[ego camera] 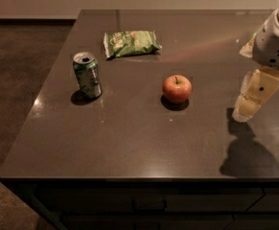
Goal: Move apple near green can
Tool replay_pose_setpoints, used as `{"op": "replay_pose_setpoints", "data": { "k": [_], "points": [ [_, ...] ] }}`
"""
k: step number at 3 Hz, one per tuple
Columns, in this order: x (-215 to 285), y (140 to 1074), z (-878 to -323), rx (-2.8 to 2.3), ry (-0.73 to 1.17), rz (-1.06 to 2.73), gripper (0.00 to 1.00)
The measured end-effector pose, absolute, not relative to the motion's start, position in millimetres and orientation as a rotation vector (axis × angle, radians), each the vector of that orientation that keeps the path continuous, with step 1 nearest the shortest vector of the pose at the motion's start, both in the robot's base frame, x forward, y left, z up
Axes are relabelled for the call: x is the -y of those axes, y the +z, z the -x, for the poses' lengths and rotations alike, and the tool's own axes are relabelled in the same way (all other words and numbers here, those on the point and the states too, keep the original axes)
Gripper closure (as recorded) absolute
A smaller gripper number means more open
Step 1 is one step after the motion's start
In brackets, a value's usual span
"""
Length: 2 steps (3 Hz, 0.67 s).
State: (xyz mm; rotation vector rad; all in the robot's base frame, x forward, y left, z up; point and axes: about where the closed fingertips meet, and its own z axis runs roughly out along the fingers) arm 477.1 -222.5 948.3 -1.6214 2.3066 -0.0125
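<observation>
A red-orange apple (pixel 177 88) with a short dark stem sits on the dark tabletop (pixel 129 143), near its middle. The green can (pixel 87 74) stands upright to the apple's left, about two can-heights away, with its silver top showing. My gripper (pixel 247 107) hangs above the table's right side, well to the right of the apple and touching nothing. Its shadow falls on the table below it.
A flat green chip bag (pixel 132 43) lies behind the apple and can, toward the back of the table. The table's left edge drops to a brown floor (pixel 14 80). One finger of my gripper is partly hidden behind the arm at far right.
</observation>
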Motion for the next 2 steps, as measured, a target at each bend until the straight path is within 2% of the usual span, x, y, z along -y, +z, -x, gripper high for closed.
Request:
{"op": "replay_pose_setpoints", "data": {
  "k": [2],
  "points": [
    [216, 907, -523, -2.327, 0.064, 1.556, 0.00]
  ]
}}
